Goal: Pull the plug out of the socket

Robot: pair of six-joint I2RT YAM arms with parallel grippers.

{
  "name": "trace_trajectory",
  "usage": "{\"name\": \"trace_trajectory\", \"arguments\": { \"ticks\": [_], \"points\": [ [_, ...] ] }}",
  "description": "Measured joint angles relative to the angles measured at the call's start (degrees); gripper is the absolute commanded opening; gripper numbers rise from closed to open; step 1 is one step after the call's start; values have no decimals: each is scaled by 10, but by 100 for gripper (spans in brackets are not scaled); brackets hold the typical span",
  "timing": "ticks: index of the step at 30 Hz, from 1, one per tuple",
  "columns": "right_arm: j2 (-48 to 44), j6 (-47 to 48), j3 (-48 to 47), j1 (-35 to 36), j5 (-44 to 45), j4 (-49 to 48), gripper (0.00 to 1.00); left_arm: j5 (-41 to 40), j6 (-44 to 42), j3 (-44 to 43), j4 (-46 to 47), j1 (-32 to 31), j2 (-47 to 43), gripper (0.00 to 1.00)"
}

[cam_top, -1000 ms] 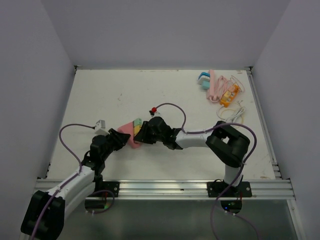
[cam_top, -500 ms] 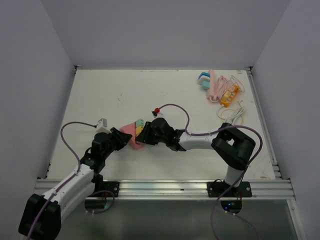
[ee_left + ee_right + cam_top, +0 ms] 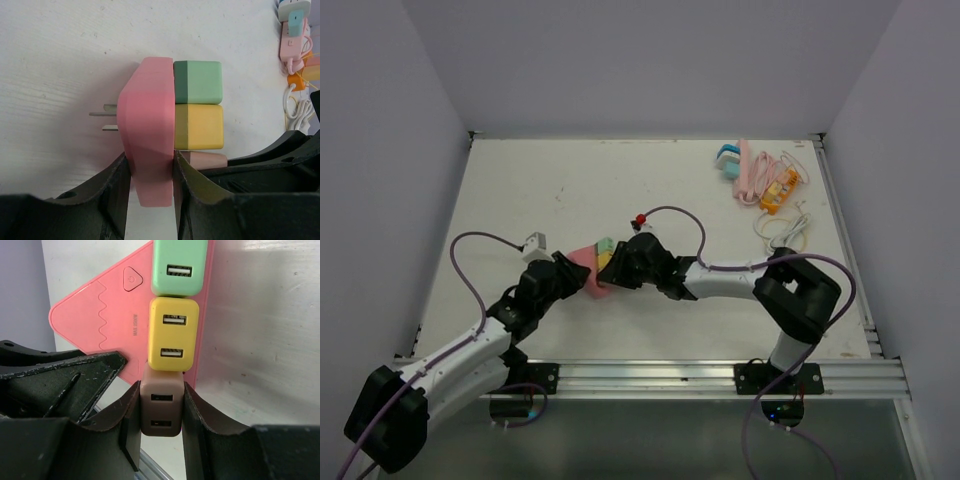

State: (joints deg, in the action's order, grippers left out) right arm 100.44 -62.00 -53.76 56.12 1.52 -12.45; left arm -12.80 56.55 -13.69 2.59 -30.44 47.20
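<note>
The socket (image 3: 582, 262) is a pink triangular block, and my left gripper (image 3: 150, 167) is shut on its lower corner (image 3: 150, 130). Three plugs sit in a row on its face: green (image 3: 197, 81), yellow (image 3: 198, 126) and brown (image 3: 202, 160). My right gripper (image 3: 160, 392) is shut on the brown plug (image 3: 161, 407), which still sits against the socket (image 3: 95, 315) below the yellow plug (image 3: 172, 332) and the green plug (image 3: 177, 267). In the top view the left gripper (image 3: 570, 273) and the right gripper (image 3: 612, 272) meet at the socket. Three metal prongs (image 3: 106, 111) stick out of the socket's back.
A pile of pink, blue and orange power strips (image 3: 760, 175) and a coiled white cable (image 3: 782, 230) lie at the back right. An aluminium rail (image 3: 650, 375) runs along the near edge. Walls close in the table (image 3: 520, 190) on three sides.
Both grippers and the socket have shifted a little to the right. Both grips are unchanged, and the brown plug still sits on the socket.
</note>
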Motion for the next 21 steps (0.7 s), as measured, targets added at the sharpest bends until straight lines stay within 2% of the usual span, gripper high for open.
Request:
{"name": "trace_trajectory", "arguments": {
  "ticks": [5, 9, 12, 17, 21],
  "points": [
    [-28, -5, 28, -14, -16, -14, 0, -10, 15, -8, -5, -12, 0, 0],
    [-77, -4, 77, -40, -30, -30, 0, -103, 14, -9, -36, 3, 4, 0],
    [-87, -4, 101, -58, -41, -44, 0, -138, 14, -9, -41, 6, 4, 0],
    [-94, -1, 139, -88, -73, -78, 0, -147, 13, -9, -40, 6, 1, 0],
    [-124, 23, 166, -154, -98, -90, 0, -144, 7, -7, -39, 6, -3, 0]
  ]
}}
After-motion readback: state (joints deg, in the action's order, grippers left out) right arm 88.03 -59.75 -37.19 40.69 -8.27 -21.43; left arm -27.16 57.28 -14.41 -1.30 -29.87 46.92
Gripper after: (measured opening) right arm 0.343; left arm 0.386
